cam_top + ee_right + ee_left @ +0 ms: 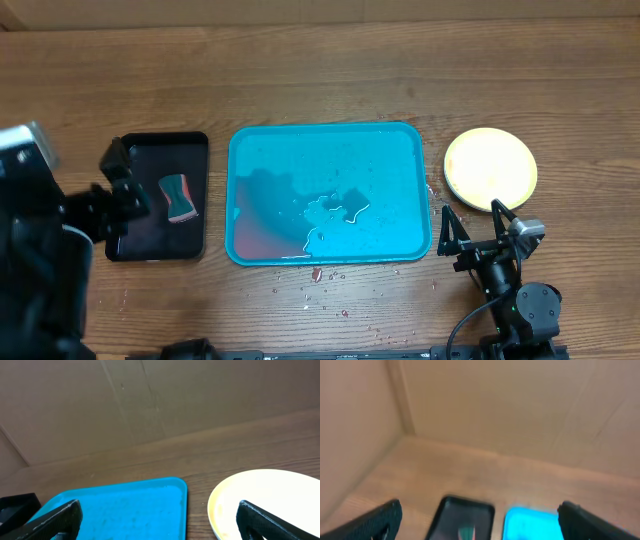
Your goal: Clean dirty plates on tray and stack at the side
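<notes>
The turquoise tray [330,190] lies mid-table, wet with puddles and a reddish smear at its front left; no plate is on it. To its right, on the wood, rests a round plate [490,168] with a pale centre and yellow-green rim. My right gripper [472,226] hovers open just in front of the gap between tray and plate. In the right wrist view the tray [125,505] and plate [270,495] show between the wide-apart fingers of that gripper [159,510]. At the left my other gripper [124,180] is open and empty by the black tray; its wrist view [479,510] is blurred.
A narrow black tray [160,197] left of the turquoise one holds a small green and pink sponge [178,196]. Red specks and droplets [320,275] dot the table in front of the turquoise tray. A brown wall [150,400] backs the table.
</notes>
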`<state>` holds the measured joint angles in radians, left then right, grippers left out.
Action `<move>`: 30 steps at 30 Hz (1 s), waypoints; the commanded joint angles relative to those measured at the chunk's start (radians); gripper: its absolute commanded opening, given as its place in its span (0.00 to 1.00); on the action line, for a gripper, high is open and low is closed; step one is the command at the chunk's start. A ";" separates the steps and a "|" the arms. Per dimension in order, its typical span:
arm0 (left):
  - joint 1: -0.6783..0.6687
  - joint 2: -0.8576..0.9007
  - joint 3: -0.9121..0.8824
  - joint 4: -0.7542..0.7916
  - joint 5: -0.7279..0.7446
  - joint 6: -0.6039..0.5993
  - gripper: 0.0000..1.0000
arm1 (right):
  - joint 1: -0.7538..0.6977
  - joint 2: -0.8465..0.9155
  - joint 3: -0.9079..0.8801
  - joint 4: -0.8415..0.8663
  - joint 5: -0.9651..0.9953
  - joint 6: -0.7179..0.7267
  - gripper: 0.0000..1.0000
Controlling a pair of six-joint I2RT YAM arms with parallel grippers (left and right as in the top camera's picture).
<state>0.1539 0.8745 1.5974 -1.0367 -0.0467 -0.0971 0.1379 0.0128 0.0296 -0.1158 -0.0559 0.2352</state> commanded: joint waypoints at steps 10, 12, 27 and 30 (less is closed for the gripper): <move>-0.097 -0.472 -0.876 0.727 0.021 0.124 1.00 | -0.003 -0.010 -0.005 0.005 -0.006 0.000 1.00; -0.106 -0.539 -1.007 0.838 0.022 0.143 1.00 | -0.003 -0.010 -0.005 0.005 -0.006 0.000 1.00; -0.124 -0.836 -1.578 1.120 0.047 0.169 1.00 | -0.003 -0.010 -0.005 0.005 -0.006 0.000 1.00; -0.124 -0.866 -1.593 1.062 0.047 0.169 1.00 | -0.003 -0.010 -0.005 0.005 -0.006 0.000 1.00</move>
<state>0.0387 0.0463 0.0216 0.0601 -0.0143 0.0559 0.1379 0.0128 0.0292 -0.1162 -0.0559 0.2352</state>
